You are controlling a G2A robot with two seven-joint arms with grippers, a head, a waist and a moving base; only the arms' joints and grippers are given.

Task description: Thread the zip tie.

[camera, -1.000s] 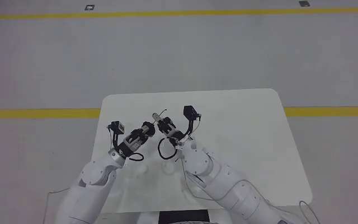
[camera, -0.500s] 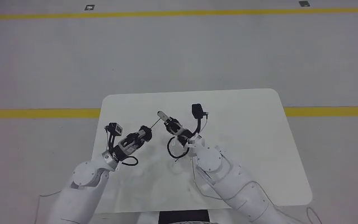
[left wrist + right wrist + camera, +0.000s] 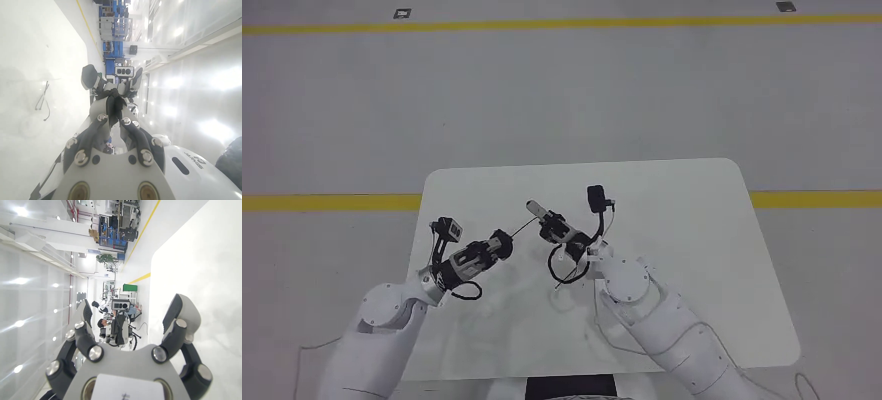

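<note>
The zip tie point(image 3: 113, 104) sits between the fingers of the left gripper point(image 3: 113, 113), which are closed tight on it. The black strap runs forward out of the fingertips and gathers into a dark bunched point just ahead of them. From above, the tie reads as one thin straight line leaving the left gripper and ending close to the tip of the right gripper point(image 3: 132, 311); contact between the two cannot be confirmed. The right gripper is spread wide with nothing between its fingers, and it faces the left gripper across a short gap, both held above the table point(image 3: 692, 250). A few thin loose ties point(image 3: 42, 98) lie crossed on the table surface, off to one side of the left gripper and well apart from it. Assessment: pickup is complete, and the tie is carried by the left gripper alone. Whether the tail has passed through the head cannot be determined, since no closed loop is visible from above and the bunched point ahead of the fingertips is too indistinct to read. If the tail is through, the remaining work is limited to drawing it snug; if not, the right gripper must first take hold of the free end and feed it into the head
</note>
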